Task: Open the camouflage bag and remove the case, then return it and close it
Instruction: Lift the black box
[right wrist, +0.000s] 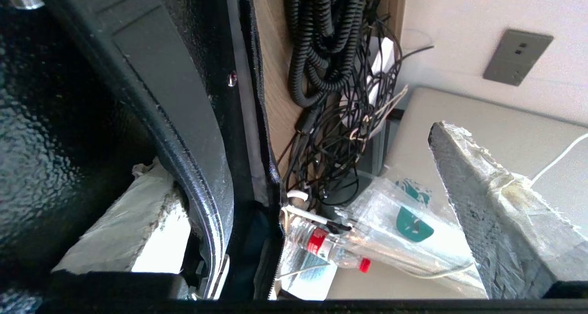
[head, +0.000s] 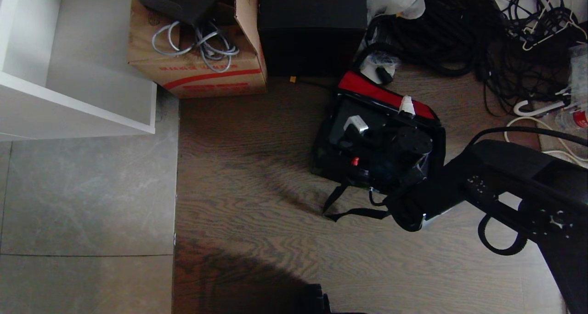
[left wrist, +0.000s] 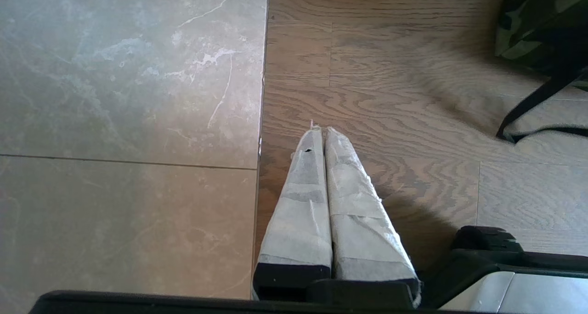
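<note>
The camouflage bag [head: 367, 88] lies open on the wood floor, its red lining turned up at the far side. Its camouflage corner [left wrist: 542, 24] and a black strap [left wrist: 533, 107] also show in the left wrist view. The black case [head: 342, 130] lies inside the bag, a small red spot on its near edge. My right gripper [head: 381, 115] reaches down into the bag, open wide. One taped finger [right wrist: 128, 231] sits behind the case's glossy rim [right wrist: 55, 121]. The other finger [right wrist: 487, 203] hangs beyond the bag's zipper edge [right wrist: 257, 121]. My left gripper [left wrist: 320, 130] is shut and parked over bare floor.
A brown cardboard box [head: 197, 52] and a tall black box [head: 312, 29] stand behind the bag. Tangled black cables [head: 459, 33] fill the back right. A plastic bottle [right wrist: 330, 249] in a clear bag lies just past the camouflage bag. A white shelf [head: 78, 75] stands at the left.
</note>
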You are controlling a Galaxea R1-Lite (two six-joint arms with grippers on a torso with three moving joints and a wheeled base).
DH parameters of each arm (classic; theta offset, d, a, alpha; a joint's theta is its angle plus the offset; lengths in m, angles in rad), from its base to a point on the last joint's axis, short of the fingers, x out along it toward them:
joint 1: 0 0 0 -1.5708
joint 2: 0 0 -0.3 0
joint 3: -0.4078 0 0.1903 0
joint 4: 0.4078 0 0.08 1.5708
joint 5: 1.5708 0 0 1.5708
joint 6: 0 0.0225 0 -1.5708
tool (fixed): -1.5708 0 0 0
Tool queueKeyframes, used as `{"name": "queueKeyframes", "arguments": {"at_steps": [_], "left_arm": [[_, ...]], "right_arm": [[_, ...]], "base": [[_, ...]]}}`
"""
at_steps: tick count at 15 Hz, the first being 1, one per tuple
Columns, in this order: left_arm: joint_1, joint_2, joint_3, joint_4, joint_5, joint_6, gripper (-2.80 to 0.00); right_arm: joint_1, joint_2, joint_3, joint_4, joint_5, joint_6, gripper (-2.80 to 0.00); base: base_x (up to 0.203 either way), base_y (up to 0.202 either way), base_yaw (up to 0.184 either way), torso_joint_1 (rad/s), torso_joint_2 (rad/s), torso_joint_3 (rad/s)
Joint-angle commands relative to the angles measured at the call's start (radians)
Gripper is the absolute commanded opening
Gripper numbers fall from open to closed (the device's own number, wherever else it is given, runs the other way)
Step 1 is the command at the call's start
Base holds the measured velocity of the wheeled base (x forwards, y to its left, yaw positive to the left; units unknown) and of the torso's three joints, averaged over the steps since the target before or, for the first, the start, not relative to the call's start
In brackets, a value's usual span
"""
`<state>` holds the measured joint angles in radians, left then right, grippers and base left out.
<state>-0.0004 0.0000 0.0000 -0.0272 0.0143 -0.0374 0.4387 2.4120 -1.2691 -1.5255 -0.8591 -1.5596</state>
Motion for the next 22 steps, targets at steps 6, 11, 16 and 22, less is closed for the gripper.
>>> {"name": "queueKeyframes", "arguments": {"at_steps": [6, 11, 16, 22], "left_arm": [[-0.001, 0.000, 0.008, 0.000, 0.000, -0.001, -2.80], [0.000, 0.000, 0.008, 0.000, 0.000, -0.001, -2.80], [0.000, 0.000, 0.008, 0.000, 0.000, -0.001, -2.80], [-0.001, 0.000, 0.008, 0.000, 0.000, -0.001, -2.80]], "right_arm": [[-0.026, 0.076, -0.009, -0.004, -0.047, -0.012, 0.00], [-0.038, 0.102, -0.027, -0.004, -0.124, -0.002, 0.00], [-0.055, 0.096, -0.012, -0.004, -0.129, 0.001, 0.00], [-0.055, 0.110, -0.023, -0.004, -0.142, 0.009, -2.80]], "base": [[0.000, 0.000, 0.000, 0.000, 0.00, 0.000], [0.000, 0.000, 0.000, 0.000, 0.00, 0.000], [0.000, 0.000, 0.000, 0.000, 0.00, 0.000], [0.000, 0.000, 0.000, 0.000, 0.00, 0.000]]}}
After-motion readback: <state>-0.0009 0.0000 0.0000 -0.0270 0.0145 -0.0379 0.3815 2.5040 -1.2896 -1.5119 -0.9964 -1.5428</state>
